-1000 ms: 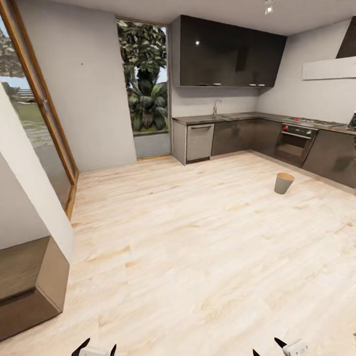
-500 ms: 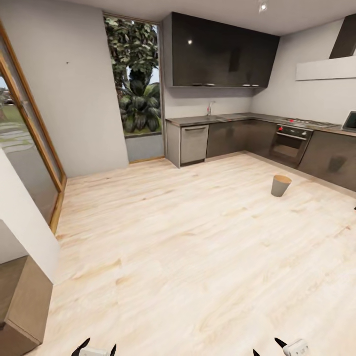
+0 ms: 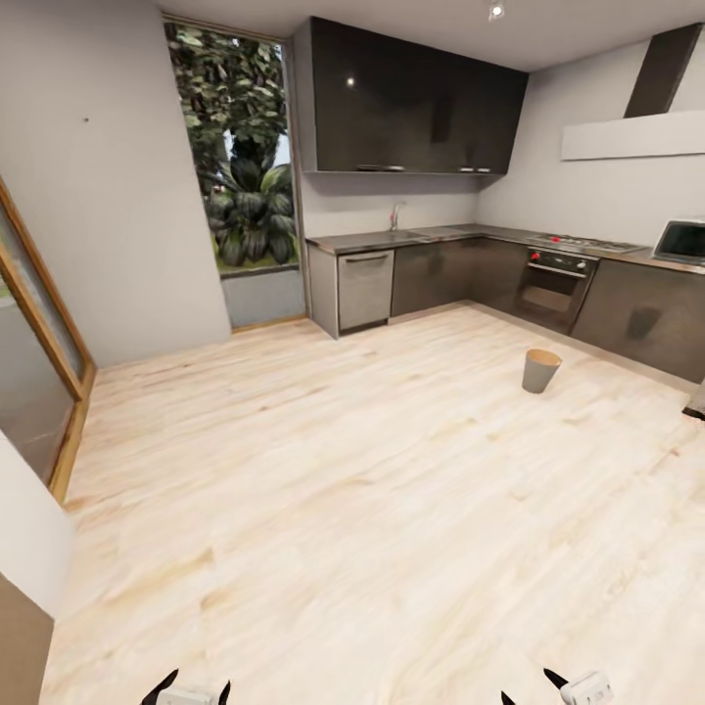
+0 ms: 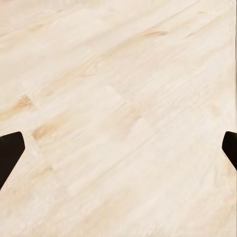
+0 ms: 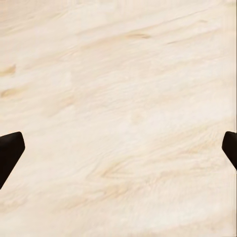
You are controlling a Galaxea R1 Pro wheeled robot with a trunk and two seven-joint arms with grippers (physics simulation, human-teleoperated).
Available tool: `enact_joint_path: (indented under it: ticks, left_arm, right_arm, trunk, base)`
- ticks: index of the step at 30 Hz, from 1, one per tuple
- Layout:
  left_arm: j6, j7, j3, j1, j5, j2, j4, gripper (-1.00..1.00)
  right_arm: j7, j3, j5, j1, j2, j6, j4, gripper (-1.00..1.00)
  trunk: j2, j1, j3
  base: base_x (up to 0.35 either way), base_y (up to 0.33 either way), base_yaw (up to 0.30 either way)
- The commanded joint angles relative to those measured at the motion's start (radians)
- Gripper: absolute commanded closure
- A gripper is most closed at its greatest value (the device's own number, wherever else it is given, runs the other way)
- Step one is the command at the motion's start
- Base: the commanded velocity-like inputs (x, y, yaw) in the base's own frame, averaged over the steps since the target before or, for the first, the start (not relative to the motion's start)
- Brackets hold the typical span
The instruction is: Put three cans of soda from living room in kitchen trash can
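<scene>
The small grey tapered trash bucket with a tan inside [image 3: 540, 370] stands upright on the pale wood floor [image 3: 372, 490], just in front of the built-in steel oven [image 3: 549, 287] among the glossy dark grey cabinets. The left gripper [image 4: 118, 148] and right gripper [image 5: 118, 148] hang over bare floor, fingers spread wide, holding nothing.

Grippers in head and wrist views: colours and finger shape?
Left end effector: pointed black fingertips on a white body. Right end effector: the same black pointed tips, white housing with a small dark mark. Wrist views show matte black, tapered fingers. No cables visible.
</scene>
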Motion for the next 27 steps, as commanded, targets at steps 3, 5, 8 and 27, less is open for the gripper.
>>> enact_joint_path:
  ticks: [3, 5, 8, 27]
  left_arm:
    - [0.000, -0.001, 0.000, 0.000, 0.000, 0.000, 0.000, -1.00]
    - [0.000, -0.001, 0.000, 0.000, 0.000, 0.000, 0.000, -1.00]
    - [0.000, -0.001, -0.001, 0.000, 0.001, 0.000, 0.000, -1.00]
    - [0.000, -0.001, -0.003, 0.000, 0.000, -0.001, 0.000, -1.00]
  right_arm:
    - [0.000, 0.000, 0.000, 0.000, 0.000, 0.000, 0.000, -1.00]
    - [0.000, 0.000, 0.000, 0.000, 0.000, 0.000, 0.000, -1.00]
    - [0.000, 0.000, 0.000, 0.000, 0.000, 0.000, 0.000, -1.00]
    - [0.000, 0.000, 0.001, 0.000, 0.000, -0.001, 0.000, -1.00]
  trunk:
    - [0.000, 0.000, 0.001]
    - [0.000, 0.000, 0.002]
    - [0.000, 0.000, 0.003]
    - [0.000, 0.000, 0.010]
  base:
    - [0.328, 0.000, -0.240]
    - [0.328, 0.000, -0.230]
    - [0.328, 0.000, -0.175]
    - [0.328, 0.000, -0.095]
